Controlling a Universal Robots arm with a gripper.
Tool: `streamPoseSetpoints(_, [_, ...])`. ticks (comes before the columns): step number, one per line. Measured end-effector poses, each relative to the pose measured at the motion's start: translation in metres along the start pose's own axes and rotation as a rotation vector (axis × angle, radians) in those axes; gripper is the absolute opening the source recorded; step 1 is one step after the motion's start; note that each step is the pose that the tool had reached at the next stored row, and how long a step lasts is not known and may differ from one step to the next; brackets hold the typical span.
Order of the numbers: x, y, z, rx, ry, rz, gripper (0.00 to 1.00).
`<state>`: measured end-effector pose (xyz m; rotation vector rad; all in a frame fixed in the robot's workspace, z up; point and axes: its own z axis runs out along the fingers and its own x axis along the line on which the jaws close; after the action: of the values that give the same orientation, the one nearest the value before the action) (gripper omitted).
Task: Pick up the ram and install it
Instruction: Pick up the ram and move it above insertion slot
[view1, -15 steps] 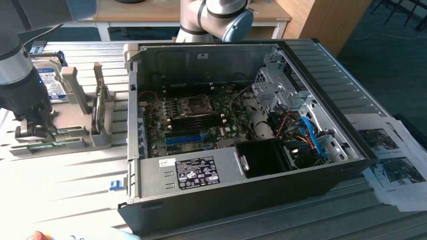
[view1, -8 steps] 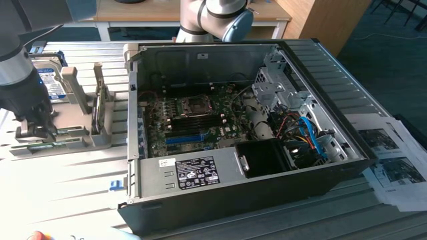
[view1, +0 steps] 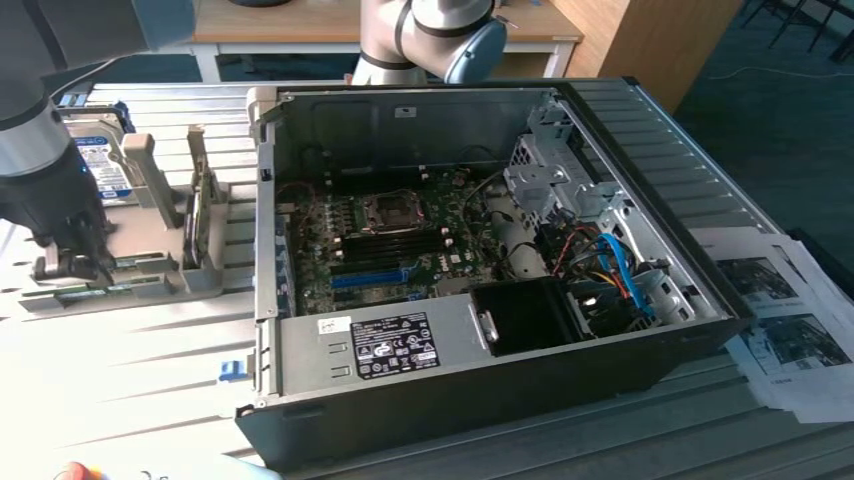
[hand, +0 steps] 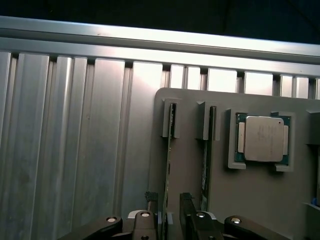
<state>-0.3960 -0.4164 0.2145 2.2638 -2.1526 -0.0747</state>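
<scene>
I see the hand (hand: 169, 212) open, straddling the ram (hand: 168, 165), which stands on edge in the grey tray's (hand: 260, 200) edge-most slot on the counter (hand: 75, 150), w/ its long axis running btwn the fingers, not clamped yet.

The table (hand: 75, 150) under me is ribbed bare aluminium, smooth and glaring. The tray (hand: 250, 200) on it looks like matt grey plastic. The processor (hand: 263, 138) has a dull brushed-metal lid. My end effector (hand: 168, 201) is matt black with shiny bolt heads. The computer case (view1: 400, 125) is matt sheet metal.
</scene>
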Motion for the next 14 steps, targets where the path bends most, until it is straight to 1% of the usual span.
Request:
streamPoseSetpoints(10, [0.0006, -0.0002, 0.0056, 0.0000, 0.0000, 0.000, 0.31])
streamPoseSetpoints(14, [0.0006, -0.0002, 0.0059, -0.0002, 0.0001, 0.000, 0.31])
